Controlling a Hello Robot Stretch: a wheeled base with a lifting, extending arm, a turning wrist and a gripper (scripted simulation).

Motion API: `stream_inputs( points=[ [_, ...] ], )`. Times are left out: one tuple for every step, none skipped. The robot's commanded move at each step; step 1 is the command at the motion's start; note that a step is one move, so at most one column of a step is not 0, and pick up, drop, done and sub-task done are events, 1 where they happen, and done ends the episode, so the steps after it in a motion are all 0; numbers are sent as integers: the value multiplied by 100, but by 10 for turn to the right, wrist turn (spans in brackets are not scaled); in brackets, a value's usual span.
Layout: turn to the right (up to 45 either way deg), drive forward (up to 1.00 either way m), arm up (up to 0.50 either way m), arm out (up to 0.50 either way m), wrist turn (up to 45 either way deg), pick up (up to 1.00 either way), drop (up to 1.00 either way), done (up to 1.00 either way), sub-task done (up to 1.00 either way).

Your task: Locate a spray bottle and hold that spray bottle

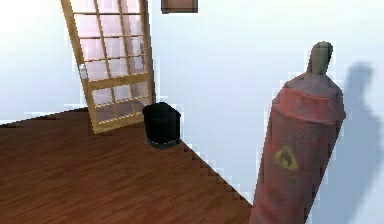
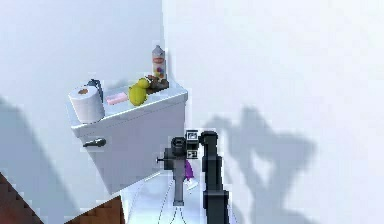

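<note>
Closest is the arm (image 2: 212, 185); what its end effector (image 2: 178, 195) holds cannot be told. At twelve o'clock from it, a bottle (image 2: 157, 62) is seen on the toilet tank (image 2: 130, 125).

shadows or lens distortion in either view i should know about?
Forward view: the red cylinder throws a soft grey shadow on the wall to its right; the door leans, a lens effect. Arm side view: arm and gripper shadow the white wall at right; no glare.

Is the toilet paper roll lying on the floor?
No, the toilet paper roll sits on top of the toilet tank.
</note>
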Motion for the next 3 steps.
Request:
stream_inputs(
  points=[
    [0,0,0,0,450,0,0,0,0],
    [0,0,0,0,450,0,0,0,0],
    [0,0,0,0,450,0,0,0,0]
  ],
)
